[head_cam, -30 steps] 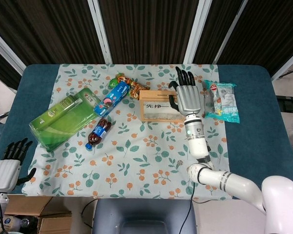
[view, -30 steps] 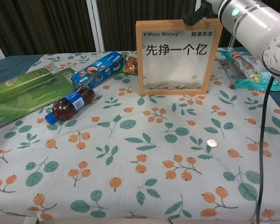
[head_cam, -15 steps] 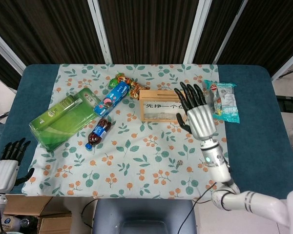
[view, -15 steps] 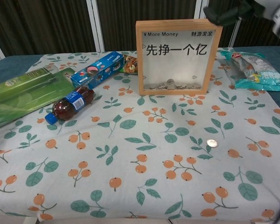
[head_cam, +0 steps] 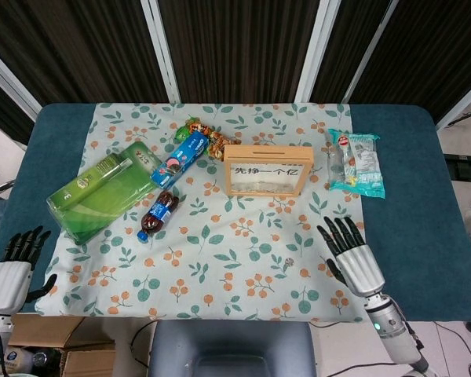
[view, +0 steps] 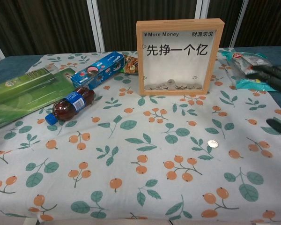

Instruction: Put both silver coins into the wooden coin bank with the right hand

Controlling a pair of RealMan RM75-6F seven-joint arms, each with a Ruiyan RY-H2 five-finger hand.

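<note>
Right hand [head_cam: 353,253] spread and empty at the tabletop's near right edge, silver coin [view: 212,144] just left of it, wooden coin bank [head_cam: 264,170] well beyond, left hand [head_cam: 10,271] likewise spread.

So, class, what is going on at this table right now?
The right robot hand hangs open over the cloth's right side, holding nothing. One silver coin lies on the floral tablecloth, in front of the wooden coin bank, which stands upright with coins piled at its bottom. The left robot hand waits open over the table's near left corner. A cola bottle and snack packs lie untouched.
</note>
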